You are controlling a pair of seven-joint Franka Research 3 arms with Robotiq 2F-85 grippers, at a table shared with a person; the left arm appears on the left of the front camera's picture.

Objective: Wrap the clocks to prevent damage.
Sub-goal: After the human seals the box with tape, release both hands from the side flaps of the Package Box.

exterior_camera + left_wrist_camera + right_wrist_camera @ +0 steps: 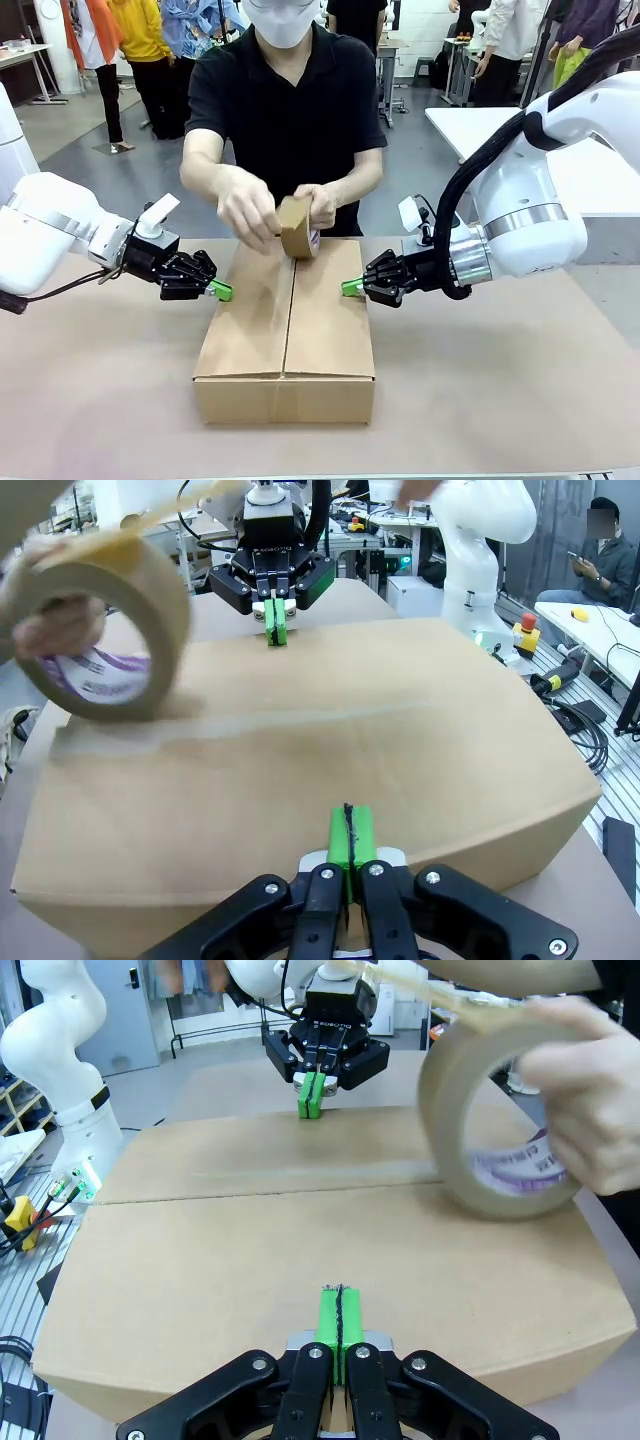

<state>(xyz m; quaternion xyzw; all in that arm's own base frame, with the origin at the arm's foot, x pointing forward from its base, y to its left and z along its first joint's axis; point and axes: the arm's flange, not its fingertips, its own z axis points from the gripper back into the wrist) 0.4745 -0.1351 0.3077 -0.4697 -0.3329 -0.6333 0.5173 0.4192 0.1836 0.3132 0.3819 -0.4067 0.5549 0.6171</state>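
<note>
**Both claws pressed shut against the box while a person tapes the seam**

Left gripper (221, 290) has its green pads squeezed together with nothing between them, tips resting on the left flap of the closed brown cardboard box (285, 345). Right gripper (351, 287) mirrors it on the right flap — likewise fully closed and empty.

Whatever sits inside the box is hidden; the flaps are shut, so no clocks can be made out. The tape roll's far side is covered by the person's hands (247, 205) in the front view.

The round roll of tan packing tape (296, 227) stands on edge at the box's far end, over the centre seam. The left wrist view shows a pale strip of tape already lying along the seam, and purple print inside the roll's core — both only faintly visible from the front. The right wrist view shows a strand of tape stretched out from the roll, and the hand blurred.

The box lies on the tan table (520, 380), between the two grippers.
</note>
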